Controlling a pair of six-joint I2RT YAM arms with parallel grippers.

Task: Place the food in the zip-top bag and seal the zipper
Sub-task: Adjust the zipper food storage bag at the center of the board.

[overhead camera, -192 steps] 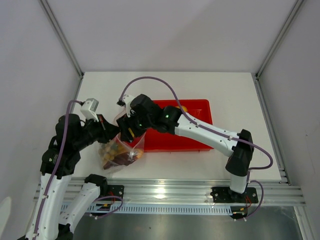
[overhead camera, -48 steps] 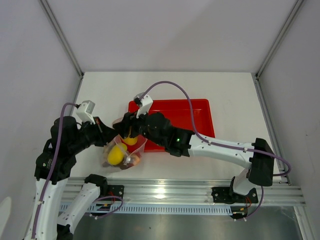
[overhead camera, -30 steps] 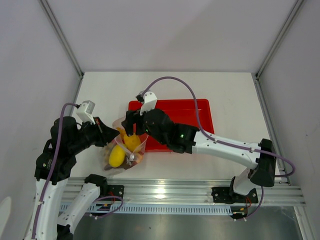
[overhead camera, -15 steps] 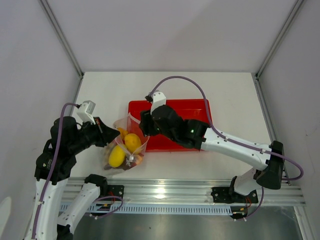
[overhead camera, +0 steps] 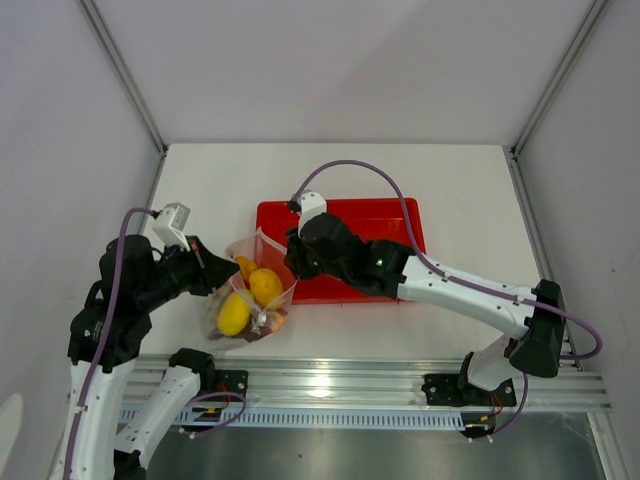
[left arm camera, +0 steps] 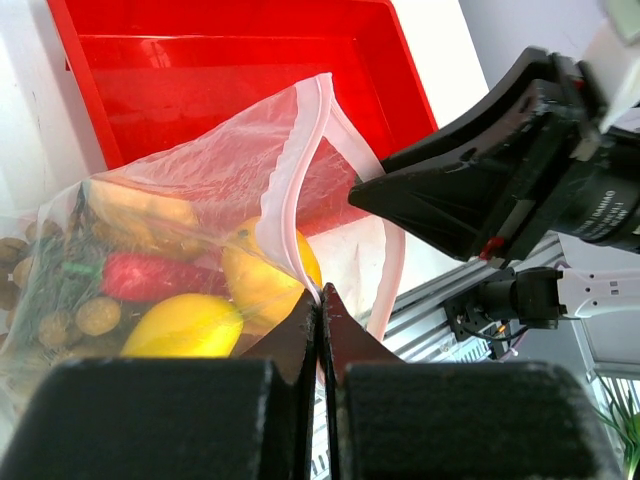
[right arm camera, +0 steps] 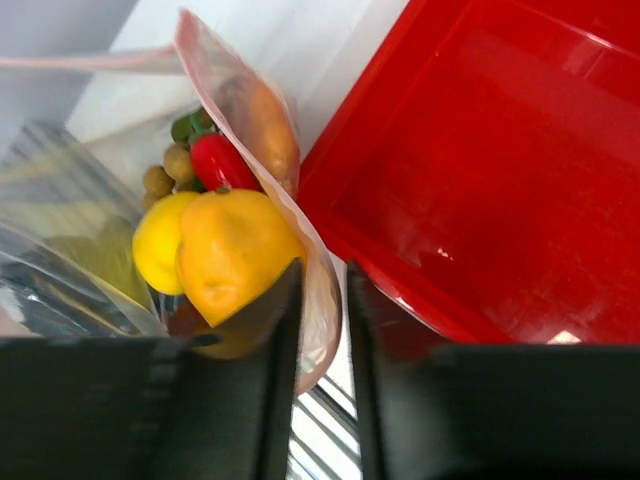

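A clear zip-top bag (overhead camera: 262, 262) sits on the white table (overhead camera: 460, 180), just beside the near left corner of a red tray (overhead camera: 390, 215), between the two arms. Its mouth gapes open and faces the tray.

The left gripper (left arm camera: 318, 298) has its two fingers pressed together on the bag's pinkish zipper (left arm camera: 290, 170) – pinching one lip of the mouth and holding it up. The other lip hangs loose nearer the tray.

Inside the bag lie two yellow fruits (right arm camera: 235, 250), one deeper orange-yellow and one lemon yellow, touching each other. Behind them, deeper in the bag, are a red piece (right arm camera: 222, 160), an orange chunk (right arm camera: 265, 125) and a cluster of small tan round fruits (right arm camera: 160, 178) with green leaves.

The right gripper (right arm camera: 322, 275) hovers above the bag's mouth and the tray's left edge. Its fingers stand a little apart – a narrow gap with nothing clamped in it; the bag's side shows through the gap below.

No food shows in the part of the tray that the cameras see.
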